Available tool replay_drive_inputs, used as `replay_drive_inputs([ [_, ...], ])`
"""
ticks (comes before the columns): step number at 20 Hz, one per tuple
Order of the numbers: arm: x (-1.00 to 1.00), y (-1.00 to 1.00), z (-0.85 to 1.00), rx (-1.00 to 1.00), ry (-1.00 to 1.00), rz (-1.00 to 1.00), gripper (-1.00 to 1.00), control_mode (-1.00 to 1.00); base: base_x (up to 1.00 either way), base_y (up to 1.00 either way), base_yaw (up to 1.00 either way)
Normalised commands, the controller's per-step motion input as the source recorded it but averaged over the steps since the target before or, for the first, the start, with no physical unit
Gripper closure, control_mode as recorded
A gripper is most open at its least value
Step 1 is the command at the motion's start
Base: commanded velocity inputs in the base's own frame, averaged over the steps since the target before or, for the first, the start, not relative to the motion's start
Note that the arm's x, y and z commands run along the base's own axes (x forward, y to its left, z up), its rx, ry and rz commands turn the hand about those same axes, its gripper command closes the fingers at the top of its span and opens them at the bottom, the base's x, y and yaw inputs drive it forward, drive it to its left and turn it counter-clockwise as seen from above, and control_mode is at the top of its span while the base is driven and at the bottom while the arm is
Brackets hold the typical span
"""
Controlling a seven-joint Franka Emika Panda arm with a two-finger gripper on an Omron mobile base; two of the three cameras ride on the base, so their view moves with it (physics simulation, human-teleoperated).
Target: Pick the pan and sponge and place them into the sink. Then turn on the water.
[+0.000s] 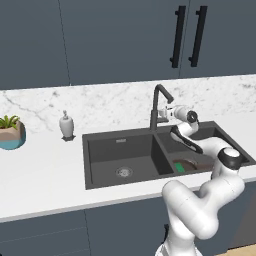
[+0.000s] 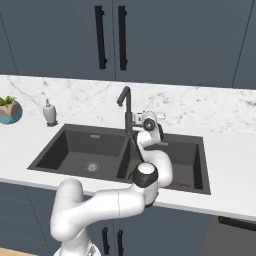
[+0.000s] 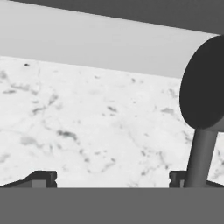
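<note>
- Reaching over the dark grey double-basin sink point(image 1: 102, 161), the white arm holds its jaws spread wide, grasping nothing, beside the tall dark metal gooseneck faucet point(image 1: 157, 107).
- Round, shallow dark brown pan point(image 1: 192, 165) lies in the right basin.
- Small green-topped sponge point(image 1: 179, 167) sits against the pan's rim.
- Plain white worktop point(image 1: 40, 167) surrounds the sink.

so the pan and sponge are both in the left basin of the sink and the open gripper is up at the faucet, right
Not the left basin. The left base view shows the pan and the sponge in the right basin of the sink; the left basin holds neither of them. The rest stands: the gripper is open, up beside the faucet.
</note>
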Motion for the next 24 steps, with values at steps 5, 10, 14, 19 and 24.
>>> replay_drive_inputs([
  [5, 0.08, -0.46, -0.12, 0.01, 0.00, -0.11, -1.00, -1.00, 0.00, 0.00, 0.00],
  [10, 0.00, -0.72, -0.12, 0.06, 0.00, -0.05, -1.00, -1.00, 0.00, 0.00, 0.00],
  [14, 0.00, -0.98, -0.07, 0.11, 0.00, 0.00, -1.00, -1.00, 0.00, 0.00, 0.00],
  [19, 0.00, -0.97, 0.00, 0.10, 0.00, 0.00, -1.00, -1.00, 0.00, 0.00, 0.00],
  [24, 0.00, -0.94, 0.00, 0.10, 0.00, 0.00, -1.00, -1.00, 0.00, 0.00, 0.00],
])
